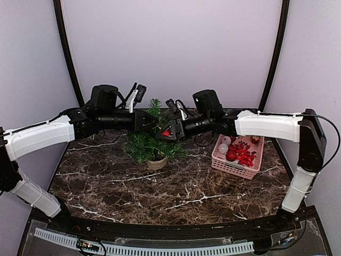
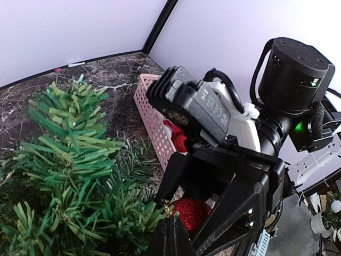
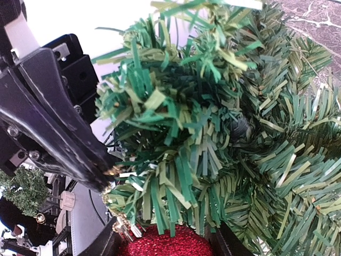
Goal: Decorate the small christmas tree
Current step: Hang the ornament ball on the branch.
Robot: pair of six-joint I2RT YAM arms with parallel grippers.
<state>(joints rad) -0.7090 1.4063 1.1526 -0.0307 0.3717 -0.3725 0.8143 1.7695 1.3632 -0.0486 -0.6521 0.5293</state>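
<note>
red bauble (image 2: pixel 192 213) in right gripper (image 1: pixel 163 132) touches small christmas tree (image 1: pixel 152 143).

No word, brand or number can be read in any view. The nearest thing to lettering is a short row of raised marks on the grey block (image 2: pixel 213 109) on the other arm's wrist, seen from the left wrist camera (moulded into the plastic, same grey as the part). They are too blurred to make out a single character.
</note>
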